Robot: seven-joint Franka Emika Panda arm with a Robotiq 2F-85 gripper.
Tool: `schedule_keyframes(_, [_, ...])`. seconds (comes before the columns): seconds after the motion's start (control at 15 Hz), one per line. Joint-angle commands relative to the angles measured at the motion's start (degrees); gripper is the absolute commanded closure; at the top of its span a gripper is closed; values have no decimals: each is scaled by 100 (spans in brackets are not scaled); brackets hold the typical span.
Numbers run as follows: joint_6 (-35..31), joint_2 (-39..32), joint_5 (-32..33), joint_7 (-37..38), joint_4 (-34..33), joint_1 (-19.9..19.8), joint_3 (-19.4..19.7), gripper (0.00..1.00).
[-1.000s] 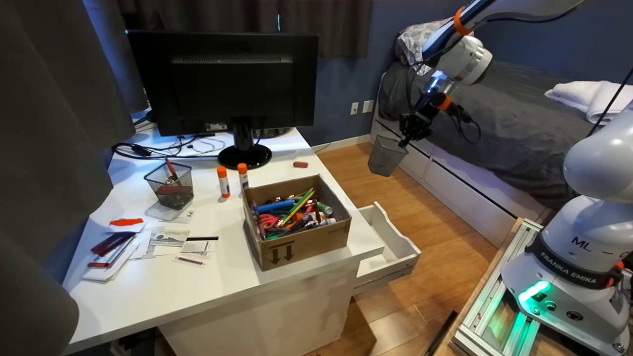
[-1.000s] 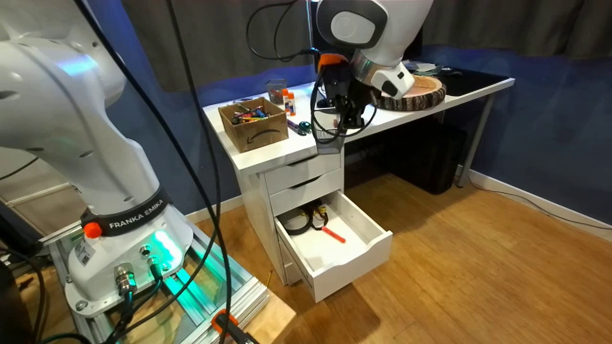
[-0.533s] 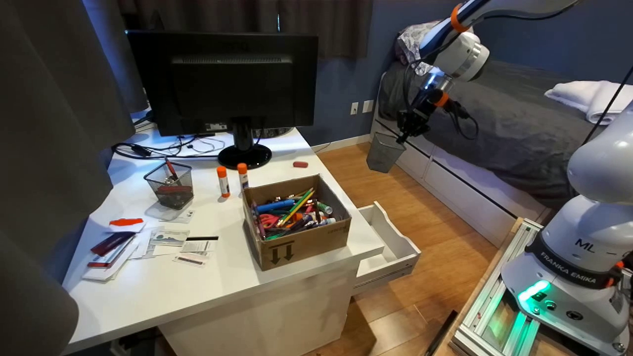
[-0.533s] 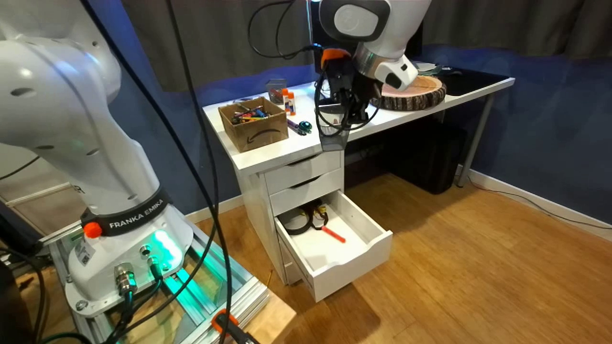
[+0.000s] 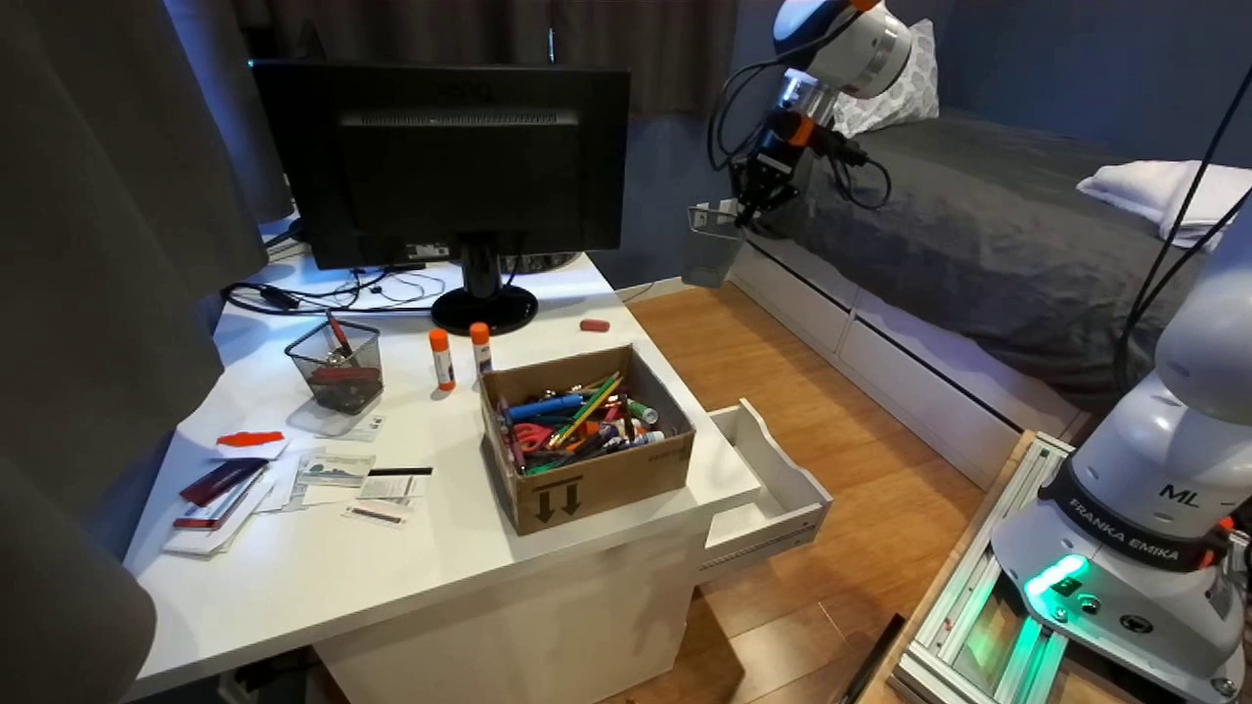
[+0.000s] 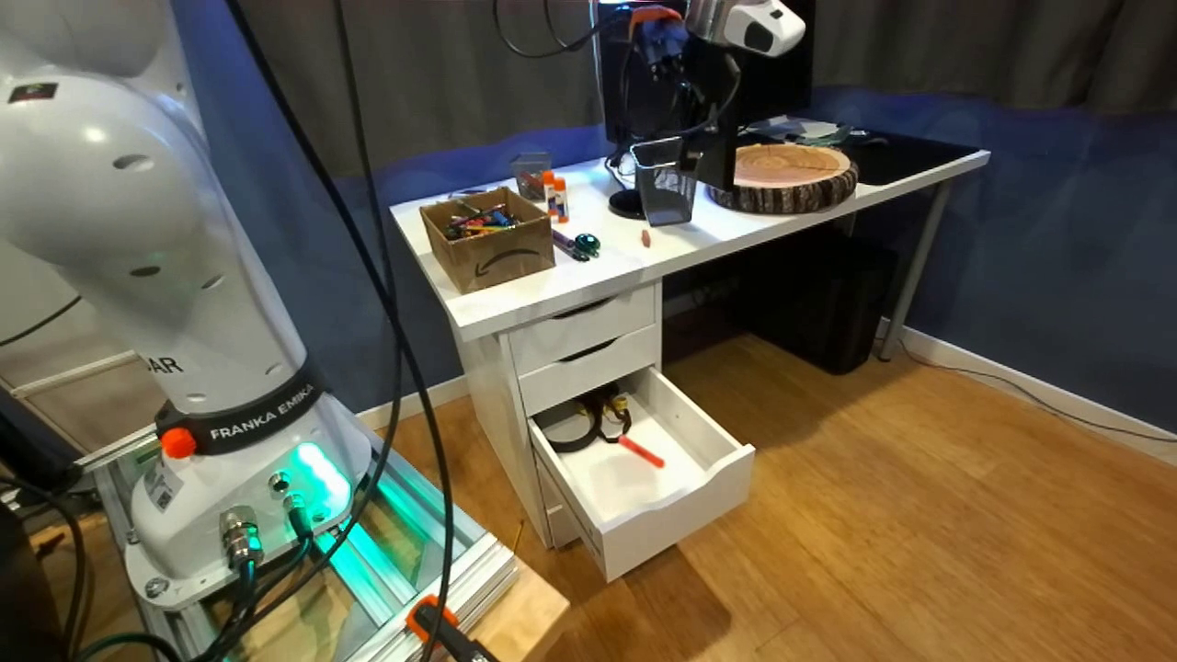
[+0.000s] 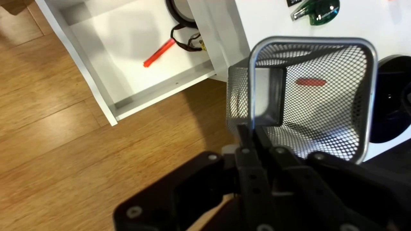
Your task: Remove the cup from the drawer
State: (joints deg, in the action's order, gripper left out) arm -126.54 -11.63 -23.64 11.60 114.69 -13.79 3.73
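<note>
Your gripper (image 7: 253, 130) pinches the cup (image 7: 330, 109) by its rim between two fingers, up in the air, clear of the drawer (image 6: 680, 519). The wrist view peers right down inside it; both exterior views catch its side. You also get one red stick (image 7: 159, 53) there, inside a drawer the desk (image 5: 411, 557) partly covers in an exterior view. On top: one box (image 5: 606, 494), two glue sticks (image 5: 442, 364).

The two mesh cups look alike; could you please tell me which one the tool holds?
The cup in the air, rim gripped by the tool; the other cup, partly filled, stands on the desk.
</note>
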Motion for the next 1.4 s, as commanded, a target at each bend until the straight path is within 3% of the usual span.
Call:
schedule_keyframes(0.0, [106, -557, 259, 719, -630, 324, 190, 98])
schedule_keyframes(0.27, [14, -1058, -24, 887, -993, 374, 160, 98])
schedule_keyframes(1.33, [-263, -2576, 42, 2245, -2550, 856, 92, 98])
